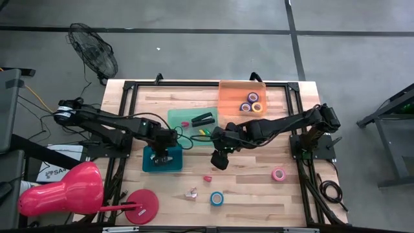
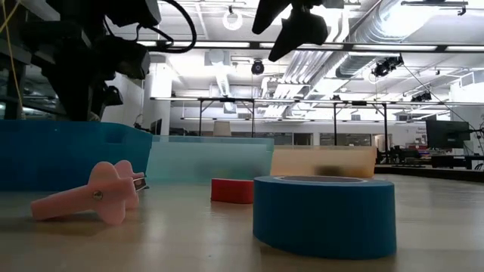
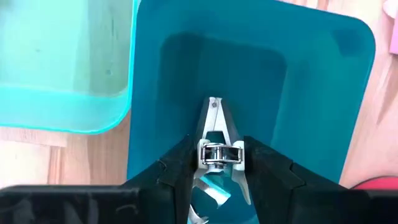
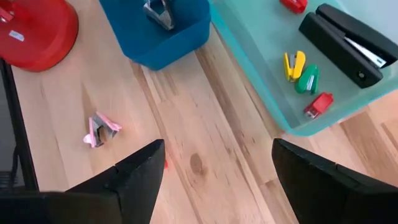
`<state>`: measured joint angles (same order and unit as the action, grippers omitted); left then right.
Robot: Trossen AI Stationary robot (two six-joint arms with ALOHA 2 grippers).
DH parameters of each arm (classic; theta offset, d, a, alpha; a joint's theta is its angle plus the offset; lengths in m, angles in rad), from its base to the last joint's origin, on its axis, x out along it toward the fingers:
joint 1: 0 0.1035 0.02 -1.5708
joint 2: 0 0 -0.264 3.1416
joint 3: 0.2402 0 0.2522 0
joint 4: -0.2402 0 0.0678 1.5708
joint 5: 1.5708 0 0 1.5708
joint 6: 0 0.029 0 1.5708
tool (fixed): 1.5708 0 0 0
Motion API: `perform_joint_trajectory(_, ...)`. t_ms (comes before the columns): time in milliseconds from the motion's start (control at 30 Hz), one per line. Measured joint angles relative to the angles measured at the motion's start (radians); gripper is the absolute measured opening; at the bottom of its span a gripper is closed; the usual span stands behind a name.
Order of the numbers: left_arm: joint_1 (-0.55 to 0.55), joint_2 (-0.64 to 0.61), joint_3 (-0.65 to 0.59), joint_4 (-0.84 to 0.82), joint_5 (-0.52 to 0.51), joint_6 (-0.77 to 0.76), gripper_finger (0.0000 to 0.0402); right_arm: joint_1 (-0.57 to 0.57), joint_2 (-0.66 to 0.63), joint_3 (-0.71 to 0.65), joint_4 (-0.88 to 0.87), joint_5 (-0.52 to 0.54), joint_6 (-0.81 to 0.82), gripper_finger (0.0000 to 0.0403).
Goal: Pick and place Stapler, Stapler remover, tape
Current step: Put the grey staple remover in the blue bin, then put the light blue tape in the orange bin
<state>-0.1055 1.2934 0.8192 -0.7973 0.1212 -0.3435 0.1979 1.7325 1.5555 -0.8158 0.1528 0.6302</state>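
- Grey concrete floor surrounds the wooden desk, with a fan at the upper left of the high frame and a red lamp-like object at the lower left.
- Left of centre in the high view, the left hand hangs over the dark teal bin; its wrist view shows its fingers clamped on a metal stapler remover directly above that bin's floor.
- My judgement: the step in hand is placing this remover, and the next move calls for parting the fingers so that it drops into the bin, then lifting clear.
- Just right of that bin, the pale green tray holds the black stapler and some small coloured pieces.
- Centre frame, the right hand hovers above bare desk with its fingers wide apart, holding nothing.
- Below it lie a pink stapler remover, a small red piece and a blue tape roll; any of these looks like a likely next pick for this arm.
- Upper right, the orange tray already holds purple and yellow tape rolls.
- Lower right, a pink tape roll sits alone on the desk, not yet placed.
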Motion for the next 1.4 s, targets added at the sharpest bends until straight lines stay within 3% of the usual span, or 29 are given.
perform_joint_trajectory(333,0.000,-0.007,0.000,0.032,-0.026,0.051,0.0145,0.046,0.000,0.000,-0.101,-0.010,0.095,0.0286)
perform_joint_trajectory(633,0.000,-0.007,0.000,0.038,0.027,0.051,0.0282,0.133,0.002,0.000,-0.142,-0.004,0.175,0.0286)
perform_joint_trajectory(767,0.000,-0.007,0.000,0.038,0.028,0.051,0.0317,0.173,0.026,0.000,-0.140,-0.007,0.207,0.0286)
perform_joint_trajectory(1400,0.000,-0.007,0.000,0.038,0.029,0.020,0.0311,0.289,0.270,0.000,0.000,-0.093,0.200,0.0286)
